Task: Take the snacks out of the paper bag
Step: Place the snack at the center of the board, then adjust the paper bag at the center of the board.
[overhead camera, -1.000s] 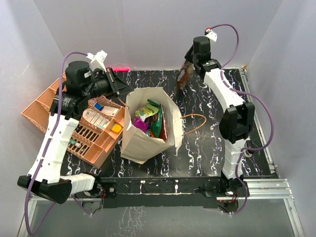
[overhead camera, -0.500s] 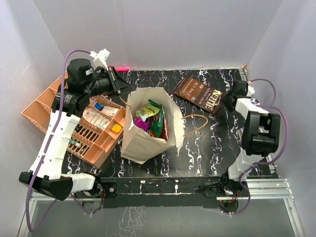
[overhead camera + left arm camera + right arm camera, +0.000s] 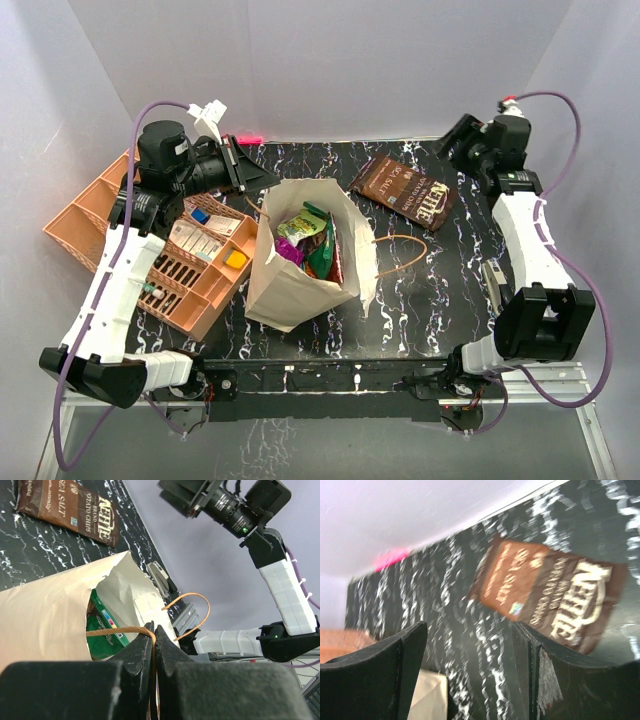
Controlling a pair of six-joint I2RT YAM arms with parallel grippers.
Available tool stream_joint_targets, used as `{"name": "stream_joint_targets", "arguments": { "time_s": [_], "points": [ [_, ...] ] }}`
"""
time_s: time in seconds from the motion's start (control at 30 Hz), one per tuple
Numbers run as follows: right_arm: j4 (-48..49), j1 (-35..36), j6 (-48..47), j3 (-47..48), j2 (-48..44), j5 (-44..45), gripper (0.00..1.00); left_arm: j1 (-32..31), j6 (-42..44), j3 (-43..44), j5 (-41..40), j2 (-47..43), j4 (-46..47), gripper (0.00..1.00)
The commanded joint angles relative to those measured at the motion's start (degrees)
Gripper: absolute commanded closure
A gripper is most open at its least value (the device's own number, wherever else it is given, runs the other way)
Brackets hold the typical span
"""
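The cream paper bag (image 3: 290, 285) stands open mid-table, with green, purple and yellow snacks (image 3: 305, 238) inside it. My left gripper (image 3: 266, 184) is at the bag's back-left rim, shut on one tan loop handle (image 3: 115, 630); in its wrist view the fingertips (image 3: 154, 630) pinch the cord above a green packet (image 3: 106, 630). The other handle (image 3: 400, 250) hangs free. A dark-brown pouch (image 3: 405, 192) lies flat on the table at the back right. My right gripper (image 3: 452, 146) hovers beyond it, open and empty, with the pouch (image 3: 545, 600) beneath its jaws (image 3: 470, 630).
An orange compartment tray (image 3: 75, 215) with small boxes sits left of the bag, under my left arm. The black marbled table (image 3: 420, 300) ends at white walls close behind and to the right. A pink mark (image 3: 248, 138) shows at the back edge.
My right gripper has opened and let go of the brown pouch, which now lies on the table. The right arm swung out and back. My left gripper kept hold of the handle.
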Motion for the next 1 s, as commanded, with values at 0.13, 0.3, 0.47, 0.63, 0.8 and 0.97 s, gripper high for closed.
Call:
{"name": "stream_joint_targets", "arguments": {
  "time_s": [0.13,0.3,0.47,0.63,0.8,0.97],
  "points": [
    [-12.41,21.47,0.17,6.70,-8.04,0.49,0.27,0.16,-0.05,-2.14,10.63,-6.44,13.54,1.00],
    [-15.12,28.83,0.53,8.24,-11.92,5.84,0.27,0.11,1.65,-1.81,11.29,-6.17,12.22,1.00],
    [-17.90,30.18,-4.35,7.30,-12.62,12.45,0.20,0.12,0.86,-0.49,8.12,-5.08,10.31,1.00],
    [-22.59,30.18,-12.40,5.82,-13.23,28.61,0.14,0.16,-1.21,-0.12,5.01,-3.84,9.61,1.00],
    [-26.01,30.10,-15.08,4.41,-10.63,38.00,0.17,0.16,-2.50,-0.94,5.91,-4.17,12.10,1.00],
    [-25.55,30.05,-16.45,0.28,-3.92,24.37,0.18,0.16,-2.80,-0.83,8.96,-2.93,14.14,1.00]
  ]
}}
